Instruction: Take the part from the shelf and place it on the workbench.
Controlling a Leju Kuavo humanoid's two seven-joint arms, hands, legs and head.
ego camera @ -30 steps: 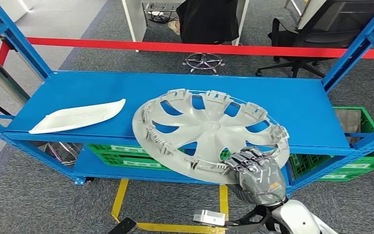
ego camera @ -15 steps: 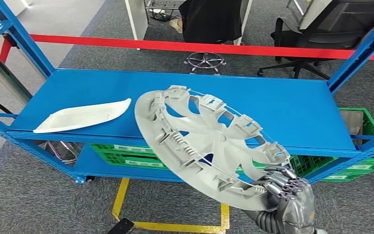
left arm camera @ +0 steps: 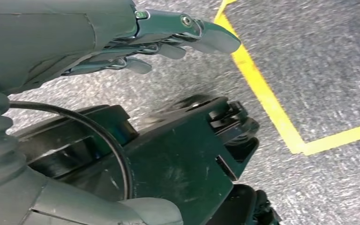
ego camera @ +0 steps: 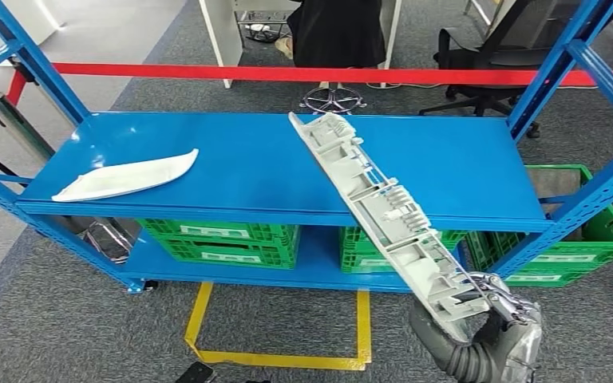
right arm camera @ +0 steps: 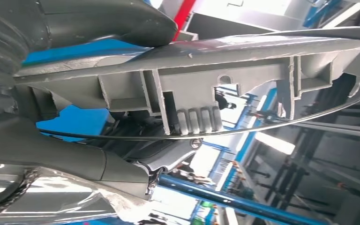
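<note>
Right hand: grips the grey hubcap by its lower rim.
Hubcap: edge-on, tilted, raised off the blue shelf, past its front edge.
Left hand: empty, fingers loosely extended, above the floor.

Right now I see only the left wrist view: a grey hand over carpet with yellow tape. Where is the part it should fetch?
Observer: The round grey plastic wheel cover is off the blue metal shelf, gripped at its rim by the right hand.
Operator: Is it lying flat?
Observer: No, the head view shows it edge-on, slanting up over the shelf.
Operator: Is anything on the shelf?
Observer: A curved white plastic panel lies near its left end.
Operator: And the left hand?
Observer: The left hand holds nothing, fingers apart.
</note>
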